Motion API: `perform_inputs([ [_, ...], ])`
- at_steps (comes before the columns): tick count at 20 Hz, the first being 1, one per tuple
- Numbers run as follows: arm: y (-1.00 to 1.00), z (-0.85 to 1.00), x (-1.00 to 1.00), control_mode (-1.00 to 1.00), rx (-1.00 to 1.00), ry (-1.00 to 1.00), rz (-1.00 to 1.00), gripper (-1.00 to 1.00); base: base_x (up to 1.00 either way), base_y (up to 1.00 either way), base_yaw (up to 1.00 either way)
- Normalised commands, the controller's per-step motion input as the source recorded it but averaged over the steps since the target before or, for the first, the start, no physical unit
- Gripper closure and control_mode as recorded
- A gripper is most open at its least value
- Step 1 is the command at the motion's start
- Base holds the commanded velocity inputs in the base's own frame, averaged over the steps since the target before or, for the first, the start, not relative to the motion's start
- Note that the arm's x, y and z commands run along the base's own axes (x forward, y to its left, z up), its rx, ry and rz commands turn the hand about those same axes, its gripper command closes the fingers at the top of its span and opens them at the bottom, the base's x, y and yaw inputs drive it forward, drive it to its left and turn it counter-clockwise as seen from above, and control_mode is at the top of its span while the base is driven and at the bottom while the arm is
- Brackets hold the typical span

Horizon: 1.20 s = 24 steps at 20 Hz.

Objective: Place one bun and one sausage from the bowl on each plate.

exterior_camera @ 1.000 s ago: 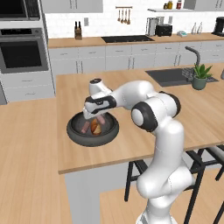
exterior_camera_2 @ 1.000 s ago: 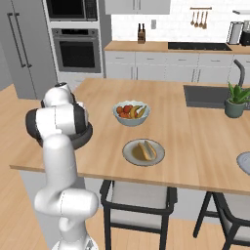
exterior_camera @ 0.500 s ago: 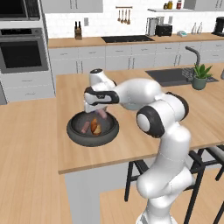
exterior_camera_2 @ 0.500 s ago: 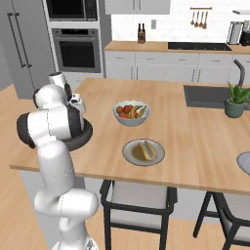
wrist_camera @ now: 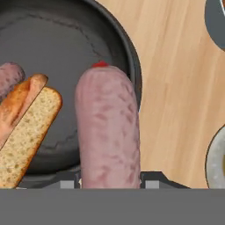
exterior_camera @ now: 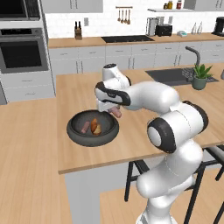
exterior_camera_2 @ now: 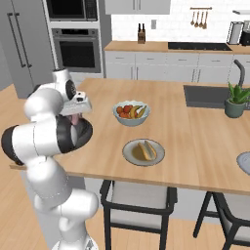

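Counter (exterior_camera: 144, 131) – sausage (wrist_camera: 107, 132) between jaws, above bowl (wrist_camera: 66, 39) rim.

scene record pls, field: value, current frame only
tool: shut on a sausage, lifted above the right rim of the bowl
bowl contents: one bun and one more sausage, side by side
near plate: holds a bun, no sausage on it
second plate: partly visible at the right edge; contents cannot tell
fruit bowl: behind the near plate
task state: held sausage not yet placed
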Motion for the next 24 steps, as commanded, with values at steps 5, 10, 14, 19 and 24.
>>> perform_inputs([
  [5, -0.86, -0.06, -0.23, -1.00, 0.00, 0.00, 0.18, 1.00, 0.00, 0.00, 0.00],
  [10, -0.95, -0.06, 0.00, -1.00, 0.01, 0.00, 0.15, 1.00, 0.00, 0.00, 0.00],
  [14, -1.00, -0.08, 0.00, -1.00, 0.02, 0.00, 0.11, 1.00, 0.00, 0.00, 0.00],
  [19, -0.98, -0.38, 0.09, -1.00, 0.05, 0.10, 0.06, 1.00, 0.00, 0.00, 0.00],
  [24, -0.99, -0.64, 0.36, -1.00, 0.09, 0.12, 0.00, 1.00, 0.00, 0.00, 0.00],
])
